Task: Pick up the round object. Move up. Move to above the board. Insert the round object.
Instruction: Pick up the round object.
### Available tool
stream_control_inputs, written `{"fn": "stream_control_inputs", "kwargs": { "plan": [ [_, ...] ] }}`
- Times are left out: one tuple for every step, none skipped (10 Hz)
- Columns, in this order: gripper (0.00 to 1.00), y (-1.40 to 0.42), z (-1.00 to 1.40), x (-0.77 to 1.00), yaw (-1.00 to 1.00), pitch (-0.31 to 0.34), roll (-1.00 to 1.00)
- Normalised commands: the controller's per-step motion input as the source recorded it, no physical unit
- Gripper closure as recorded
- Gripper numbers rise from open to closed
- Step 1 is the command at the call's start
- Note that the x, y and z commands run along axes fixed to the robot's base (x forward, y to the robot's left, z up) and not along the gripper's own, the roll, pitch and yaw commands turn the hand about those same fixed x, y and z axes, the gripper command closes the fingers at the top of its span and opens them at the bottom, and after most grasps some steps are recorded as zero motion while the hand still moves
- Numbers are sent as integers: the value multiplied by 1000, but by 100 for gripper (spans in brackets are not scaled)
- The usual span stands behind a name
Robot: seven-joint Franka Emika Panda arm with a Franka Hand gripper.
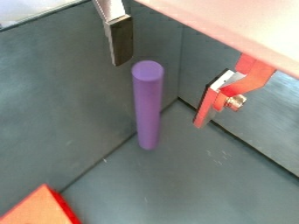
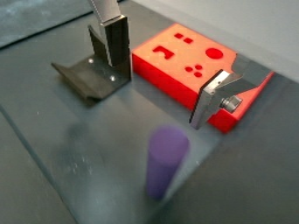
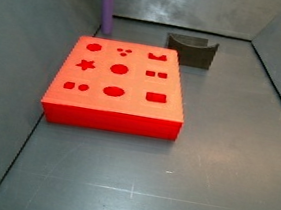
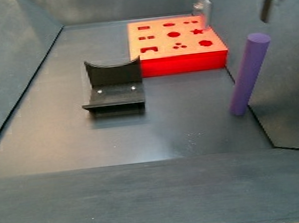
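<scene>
Purple peg waiting, hand above it

The round object (image 4: 252, 73) is seen standing upright on the worktop (image 4: 141, 134), in a corner, near the board (image 4: 175, 45) but apart from it. The hand (image 1: 176, 66) is held above the peg, opened wide, with nothing in it. The fixture (image 4: 111, 84) is set beside the board.

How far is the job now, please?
Nothing is done yet. The round object stands upright on the floor, apart from the board. The gripper, open, hovers above it, not gripping. Grasping, lifting, moving over the board and inserting remain.
</scene>
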Motion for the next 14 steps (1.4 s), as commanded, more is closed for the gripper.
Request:
{"fn": "stream_control_inputs", "kwargs": {
  "plan": [
    [0, 217, -240, -560, -20, -81, 0],
    [0, 206, -186, -686, -43, -123, -29],
    [0, 226, -271, -420, 0, -101, -30],
    [0, 191, -363, 0, 0, -20, -79],
    [0, 111, -363, 31, -51, -16, -100],
    [0, 74, -289, 0, -69, -39, -129],
    [0, 20, -231, 0, -46, -44, -126],
    [0, 0, -234, 0, -9, -60, -154],
    [0, 0, -123, 0, -23, -33, -107],
    [0, 14, 0, 0, 0, -14, -23],
    [0, 0, 0, 0, 0, 0, 0],
    [100, 0, 0, 0, 0, 0, 0],
    [100, 0, 0, 0, 0, 0, 0],
    [100, 0, 0, 0, 0, 0, 0]
  ]
}}
